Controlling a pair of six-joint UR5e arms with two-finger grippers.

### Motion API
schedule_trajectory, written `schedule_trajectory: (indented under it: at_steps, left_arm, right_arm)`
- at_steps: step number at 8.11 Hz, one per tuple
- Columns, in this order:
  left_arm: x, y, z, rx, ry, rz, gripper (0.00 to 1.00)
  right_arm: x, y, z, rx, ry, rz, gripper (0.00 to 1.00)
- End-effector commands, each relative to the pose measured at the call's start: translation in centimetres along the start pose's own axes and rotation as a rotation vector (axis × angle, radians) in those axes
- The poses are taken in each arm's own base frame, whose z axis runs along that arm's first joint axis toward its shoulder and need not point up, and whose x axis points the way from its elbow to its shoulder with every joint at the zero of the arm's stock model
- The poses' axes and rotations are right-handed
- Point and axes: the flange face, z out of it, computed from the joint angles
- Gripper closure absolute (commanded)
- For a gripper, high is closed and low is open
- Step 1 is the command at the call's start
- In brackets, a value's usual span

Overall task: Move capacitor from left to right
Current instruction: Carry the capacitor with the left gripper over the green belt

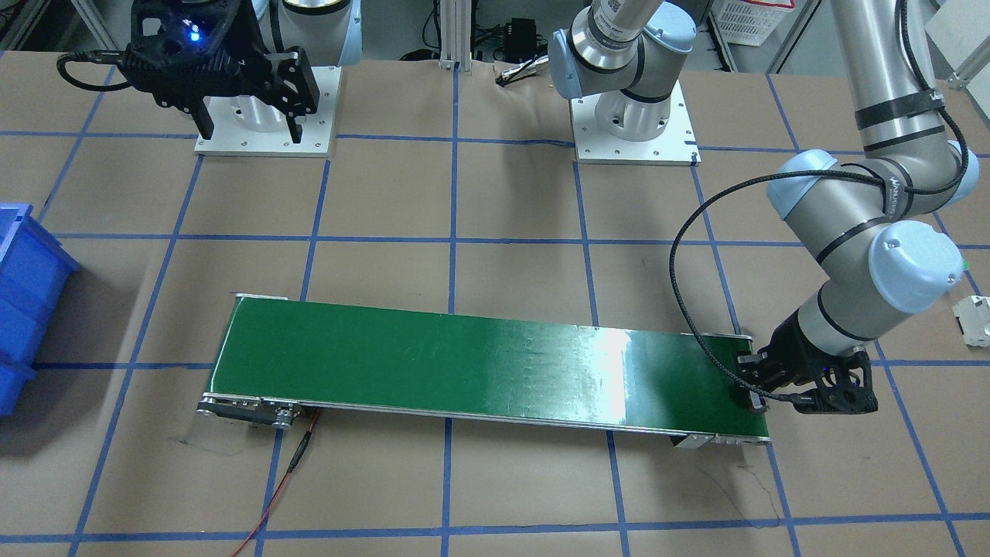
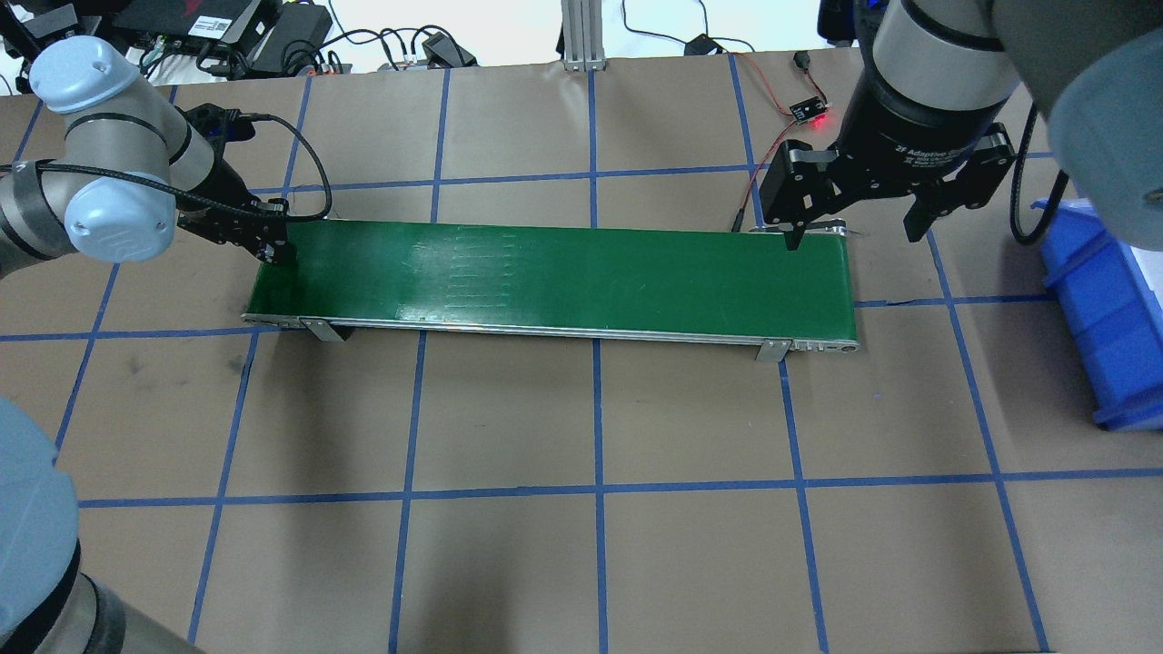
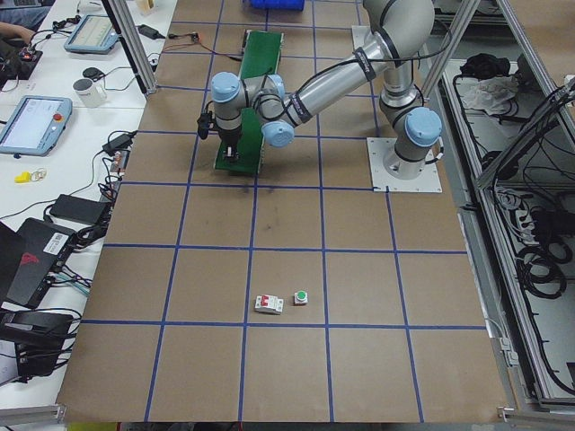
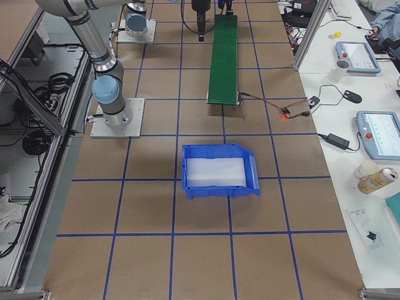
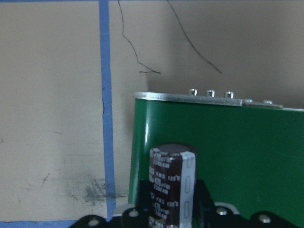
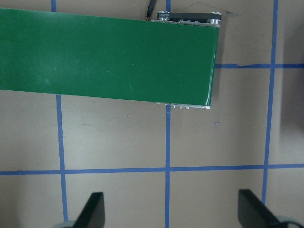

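Observation:
The capacitor is a stubby dark brown cylinder with a pale grey stripe. It stands upright between the fingers of my left gripper, which is shut on it. The gripper holds it low over the left end of the green conveyor belt. In the front-facing view this gripper is at the belt's right end. My right gripper is open and empty, high over the belt's other end. Its two fingertips show spread wide in the right wrist view, above bare table.
A blue bin stands on the table beyond the belt's right end. A small board with a red light and its wires lie behind that end. A white part with a green cap and a grey boxy part lie far left.

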Motion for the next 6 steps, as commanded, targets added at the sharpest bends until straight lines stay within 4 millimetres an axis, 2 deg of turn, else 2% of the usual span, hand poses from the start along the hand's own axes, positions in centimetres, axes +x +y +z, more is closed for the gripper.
schedule_trajectory:
  at_steps: [1, 2, 3, 4, 5, 6]
  left_arm:
    - [0.1, -0.1, 1.6, -0.030, 0.009, -0.019, 1.00]
    - [0.8, -0.1, 1.4, -0.029, 0.005, -0.027, 0.86]
    - [2.2, -0.1, 1.2, -0.026, 0.002, -0.031, 0.07]
    - [4.1, 0.2, -0.4, -0.024, -0.006, -0.014, 0.00]
    - [6.0, 0.8, -3.1, -0.015, -0.009, -0.006, 0.00]
    - [7.5, 1.8, -7.2, 0.042, -0.017, 0.012, 0.00]
  right_arm:
    - [0.0, 0.0, 0.0, -0.001, 0.000, 0.000, 0.00]
    - [0.0, 0.0, 0.0, 0.001, 0.000, 0.000, 0.00]
    - [0.0, 0.0, 0.0, -0.001, 0.000, 0.000, 0.00]
    - [0.0, 0.0, 0.0, 0.001, 0.001, -0.001, 0.00]
    - [0.0, 0.0, 0.0, -0.001, 0.000, 0.000, 0.00]
    - [0.0, 0.0, 0.0, -0.001, 0.000, 0.000, 0.00]
